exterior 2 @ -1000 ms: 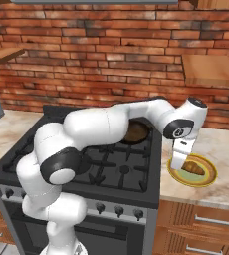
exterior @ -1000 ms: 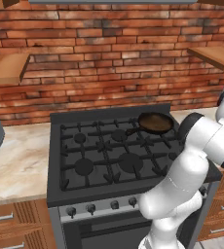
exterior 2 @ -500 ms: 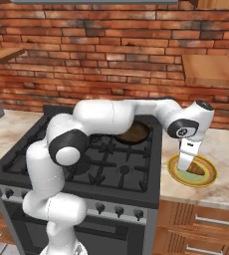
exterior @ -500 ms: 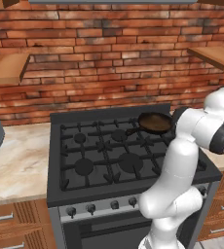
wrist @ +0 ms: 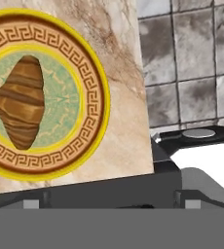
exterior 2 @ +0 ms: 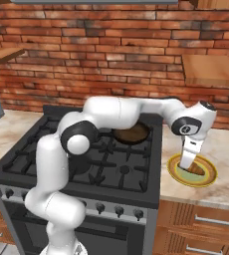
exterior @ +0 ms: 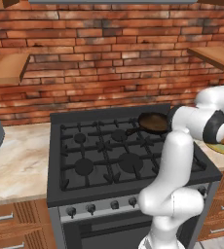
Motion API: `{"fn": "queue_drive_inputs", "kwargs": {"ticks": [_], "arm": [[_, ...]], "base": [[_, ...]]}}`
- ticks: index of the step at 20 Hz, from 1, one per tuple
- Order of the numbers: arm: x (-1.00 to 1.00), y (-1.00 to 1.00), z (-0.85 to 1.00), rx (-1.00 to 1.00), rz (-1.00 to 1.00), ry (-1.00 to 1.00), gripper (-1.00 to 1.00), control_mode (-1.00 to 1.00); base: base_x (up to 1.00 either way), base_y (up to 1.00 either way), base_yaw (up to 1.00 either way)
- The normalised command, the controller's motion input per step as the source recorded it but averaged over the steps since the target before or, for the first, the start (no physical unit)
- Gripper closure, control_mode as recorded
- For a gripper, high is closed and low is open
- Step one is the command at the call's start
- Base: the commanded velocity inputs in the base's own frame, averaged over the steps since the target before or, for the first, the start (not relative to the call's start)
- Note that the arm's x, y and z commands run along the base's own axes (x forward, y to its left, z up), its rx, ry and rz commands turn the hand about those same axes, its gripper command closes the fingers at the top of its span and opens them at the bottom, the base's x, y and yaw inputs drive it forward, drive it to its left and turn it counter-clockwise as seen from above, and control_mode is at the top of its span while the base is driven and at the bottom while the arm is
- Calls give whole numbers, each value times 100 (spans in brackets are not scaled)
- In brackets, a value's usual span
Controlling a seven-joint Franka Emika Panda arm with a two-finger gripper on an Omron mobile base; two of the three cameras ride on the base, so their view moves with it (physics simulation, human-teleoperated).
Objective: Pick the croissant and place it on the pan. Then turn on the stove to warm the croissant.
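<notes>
Hovering over the plate (exterior 2: 206, 178), the gripper (exterior 2: 186, 167) was spread wide with nothing in it. Croissant (wrist: 20, 101) sat on that plate, pan (exterior 2: 131, 134) on the stove (exterior 2: 111, 164) was bare, so basically everything was left to do.

Arm folded at the elbow, forearm reaching toward three o'clock in the right base view; wrist bent downward, gripper (exterior 2: 187, 164) pointing straight down, jaws fully spread, holding nothing.

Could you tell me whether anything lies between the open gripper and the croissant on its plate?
Nothing visible does: the gripper hangs over the golden-brown croissant, which lies alone and uncovered on the round yellow-rimmed plate.
</notes>
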Motion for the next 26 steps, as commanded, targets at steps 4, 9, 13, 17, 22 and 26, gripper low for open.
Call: {"fn": "queue_drive_inputs", "kwargs": {"ticks": [4,9,13,17,22,26], "arm": [[21,-1,-26,0,0,0,-100,-100],[22,-8,-26,0,0,0,-100,-100],[18,-11,-22,0,0,0,-100,-100],[12,-20,-21,0,0,0,-100,-100],[13,-14,-18,0,0,0,-100,-100],[17,-3,-19,0,0,0,-100,-100]], "base": [[0,0,0],[0,0,0],[0,0,0],[0,0,0],[0,0,0],[0,0,0]]}}
